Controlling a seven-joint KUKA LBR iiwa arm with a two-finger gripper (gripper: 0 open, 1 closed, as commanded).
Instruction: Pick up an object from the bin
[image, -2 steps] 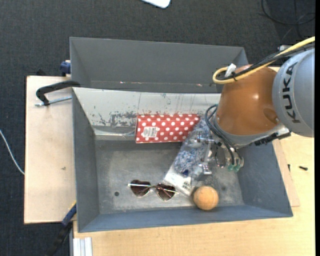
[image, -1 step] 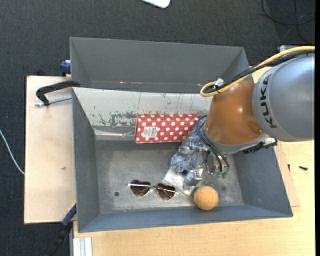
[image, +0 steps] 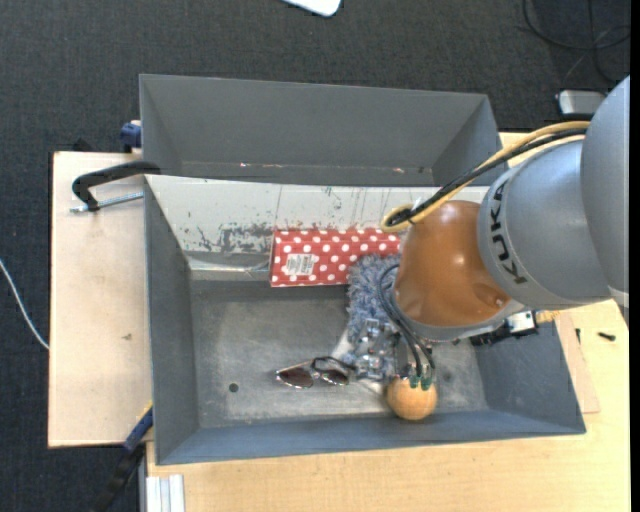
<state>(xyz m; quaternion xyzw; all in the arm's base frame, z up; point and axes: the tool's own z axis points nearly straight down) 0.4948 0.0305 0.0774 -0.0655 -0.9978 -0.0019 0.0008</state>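
Note:
My gripper (image: 408, 358) reaches down from under the arm's orange cover at the bin's front right. Right beneath it lies a small orange fruit-like ball (image: 411, 399) against the front wall, with dark and green tips at its top. To the gripper's left a blue-grey fuzzy cloth (image: 368, 285) hangs down to the bin floor, with a shiny clear piece (image: 366, 352) at its lower end. A pair of sunglasses (image: 314, 375) lies on the floor left of that.
A red box with white dots and a white label (image: 320, 256) leans against the back wall. The arm and its orange cover hide the bin's right side. Bare floor stretches across the left half.

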